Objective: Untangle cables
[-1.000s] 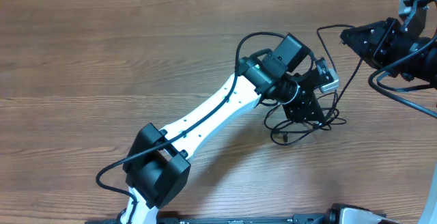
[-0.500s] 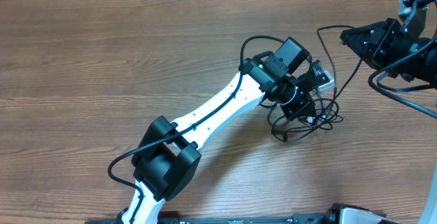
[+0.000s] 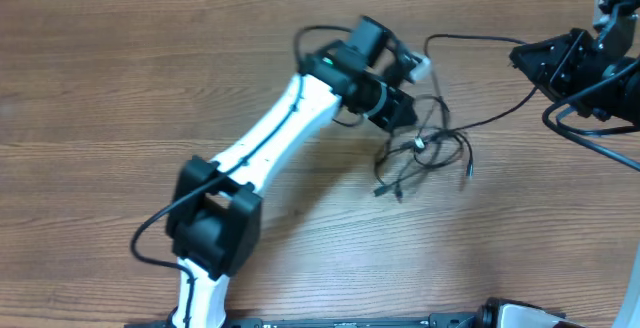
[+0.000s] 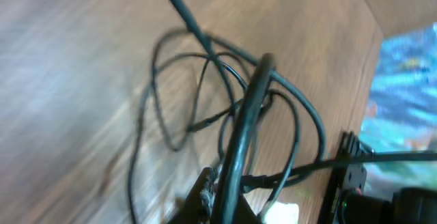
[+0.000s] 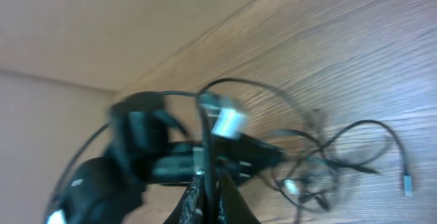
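Observation:
The cables are thin black cords lying in a loose tangle on the wooden table, right of centre. My left gripper sits at the tangle's upper left and is shut on one cord. In the blurred left wrist view that cord runs up from between the left gripper over the loops. My right gripper at the upper right is shut on another cord, which arcs leftward toward the tangle. In the right wrist view this cord rises from the right gripper.
The left arm stretches diagonally from the front left across the table. A loose plug end sticks out at the tangle's right and shows as silver in the right wrist view. The right arm's thicker black cables hang at the right edge.
The left gripper closed on a cord and moved up and to the left, dragging the tangle with it and spreading the loops out. The right gripper held its place.

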